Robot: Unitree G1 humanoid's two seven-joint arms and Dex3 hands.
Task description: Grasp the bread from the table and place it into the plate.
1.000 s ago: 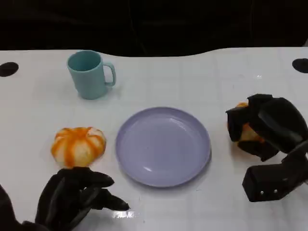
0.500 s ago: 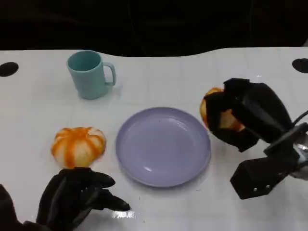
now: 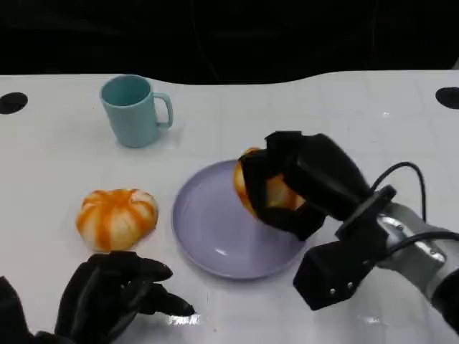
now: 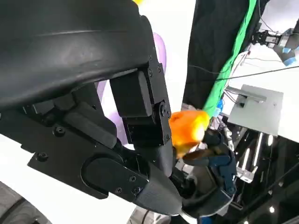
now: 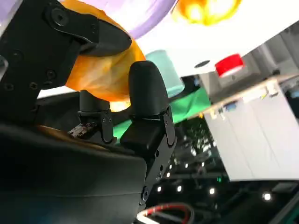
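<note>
My right hand point(image 3: 305, 183) grips an orange bread roll point(image 3: 276, 193) and holds it over the right part of the lilac plate point(image 3: 208, 229) in the middle of the table. In the right wrist view the roll point(image 5: 110, 70) sits between the black fingers point(image 5: 147, 93), with the plate's rim point(image 5: 140, 14) just beyond it. The left wrist view catches the same roll point(image 4: 188, 130) past my own fingers point(image 4: 140, 112). My left hand point(image 3: 111, 294) hovers over the table's near left edge, fingers spread, holding nothing.
A second bun point(image 3: 116, 217), white with orange stripes, lies left of the plate, just beyond my left hand. A teal mug point(image 3: 133, 111) stands at the back left. Black round holes point(image 3: 12, 102) point(image 3: 447, 97) mark the table's far corners.
My right hand has lifted the roll from the table's right side and carried it left, over the plate. The left hand, striped bun and mug have stayed put.
</note>
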